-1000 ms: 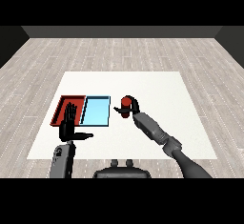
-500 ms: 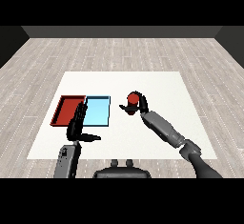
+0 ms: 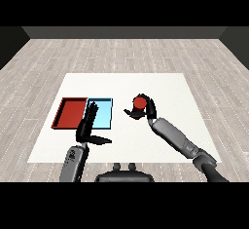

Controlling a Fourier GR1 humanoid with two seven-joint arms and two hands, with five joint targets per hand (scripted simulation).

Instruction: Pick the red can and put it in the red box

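Two trays side by side on table; can right of them, in right hand.

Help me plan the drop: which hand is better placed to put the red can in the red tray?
Right. The right hand already curls round the red can; the left hand is open, holding nothing, near the red tray.

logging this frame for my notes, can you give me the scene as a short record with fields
red can: held in the right robot hand, to the right of both trays
right robot hand: fingers curled round the can
left robot hand: open, fingers straight, holding nothing, over the near edge of the trays
red tray: on the table, leftmost, nothing seen in it
light blue tray: beside the red tray, on its right
table: white
task state: can not yet in the red tray
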